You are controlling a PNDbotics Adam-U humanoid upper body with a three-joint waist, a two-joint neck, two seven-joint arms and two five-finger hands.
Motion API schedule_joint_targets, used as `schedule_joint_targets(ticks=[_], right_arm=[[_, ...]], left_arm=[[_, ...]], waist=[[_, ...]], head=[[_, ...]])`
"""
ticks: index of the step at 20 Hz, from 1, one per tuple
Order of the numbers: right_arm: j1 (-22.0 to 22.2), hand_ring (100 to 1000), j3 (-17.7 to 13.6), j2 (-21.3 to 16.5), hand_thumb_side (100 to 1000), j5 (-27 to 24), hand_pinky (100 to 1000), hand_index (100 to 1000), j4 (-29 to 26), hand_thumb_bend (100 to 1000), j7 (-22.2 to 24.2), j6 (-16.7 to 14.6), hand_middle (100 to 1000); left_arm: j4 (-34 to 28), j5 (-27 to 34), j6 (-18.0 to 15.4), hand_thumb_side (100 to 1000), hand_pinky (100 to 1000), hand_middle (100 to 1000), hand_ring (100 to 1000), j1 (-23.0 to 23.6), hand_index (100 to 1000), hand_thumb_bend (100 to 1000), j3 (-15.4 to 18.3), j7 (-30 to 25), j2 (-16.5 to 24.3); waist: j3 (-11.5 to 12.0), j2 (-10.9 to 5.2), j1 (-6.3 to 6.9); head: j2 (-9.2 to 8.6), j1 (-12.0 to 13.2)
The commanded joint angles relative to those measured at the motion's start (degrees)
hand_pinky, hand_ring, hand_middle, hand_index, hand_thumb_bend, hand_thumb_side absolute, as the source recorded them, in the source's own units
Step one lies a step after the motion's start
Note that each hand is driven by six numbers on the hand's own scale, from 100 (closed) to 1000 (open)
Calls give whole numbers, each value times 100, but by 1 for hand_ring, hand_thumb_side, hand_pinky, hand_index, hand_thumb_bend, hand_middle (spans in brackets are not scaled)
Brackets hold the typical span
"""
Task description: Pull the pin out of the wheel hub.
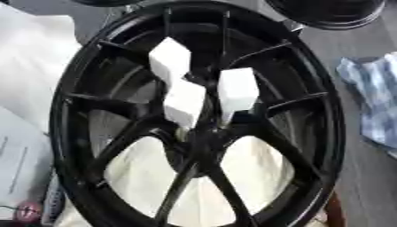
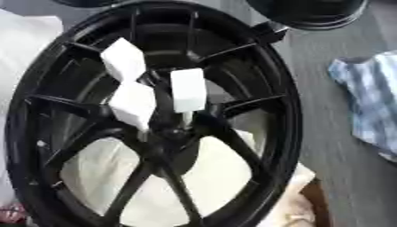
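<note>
A large black wheel hub [image 1: 66, 111] with thin spokes fills both views, lying nearly flat. Three pins with white block-shaped heads stand in its centre: one at the upper left [image 1: 169, 60], one lower in the middle [image 1: 184, 103] and one to the right [image 1: 236, 88]. A thin pale shaft [image 2: 187, 119] shows under the right block, going down toward the hub's middle. A short piece of shaft shows under the middle block too; the shaft of the upper left one is hidden. Neither of my hands shows in either view.
A blue-and-white checked cloth [image 1: 376, 97] lies on the grey surface [image 1: 364, 177] to the right. Another black round part [image 1: 325, 11] sits at the top right. White sheeting [image 1: 31, 57] lies to the left, and cream material [image 1: 147, 177] shows beneath the spokes.
</note>
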Motion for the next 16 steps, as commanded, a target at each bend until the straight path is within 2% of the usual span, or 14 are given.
schedule_joint_targets(ticks=[1, 16], right_arm=[[-9, 789, -72, -141, 535, -36, 904, 708, -89, 100, 1, -9, 617], [-1, 788, -59, -119, 535, 1, 902, 708, -89, 100, 10, 1, 616]], left_arm=[[-95, -20, -5, 743, 796, 528, 687, -10, 759, 100, 38, -9, 142], [-95, -48, -1, 738, 796, 529, 688, -11, 761, 100, 24, -29, 191]], waist=[[2, -152, -1], [-34, -122, -7]], head=[[-37, -3], [-109, 63]])
